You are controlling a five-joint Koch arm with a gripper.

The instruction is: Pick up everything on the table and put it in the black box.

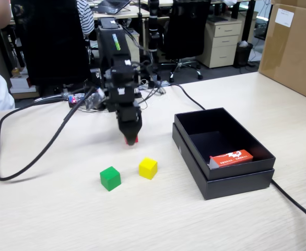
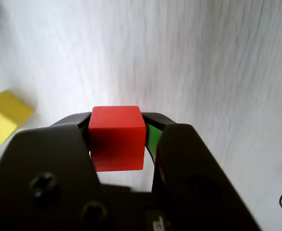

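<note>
Fingers (image 2: 78, 126) clamp red cube (image 2: 117, 137) between them, above table (image 2: 203, 62).

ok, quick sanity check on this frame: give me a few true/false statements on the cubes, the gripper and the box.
1. The gripper is shut on the red cube. True.
2. The green cube is already in the black box. False: it sits on the table, left of the yellow cube in the fixed view.
3. The box holds an orange-red packet. True.
4. The yellow cube touches the box. False: bare table lies between them.
5. A black cable lies across the table. True.
</note>
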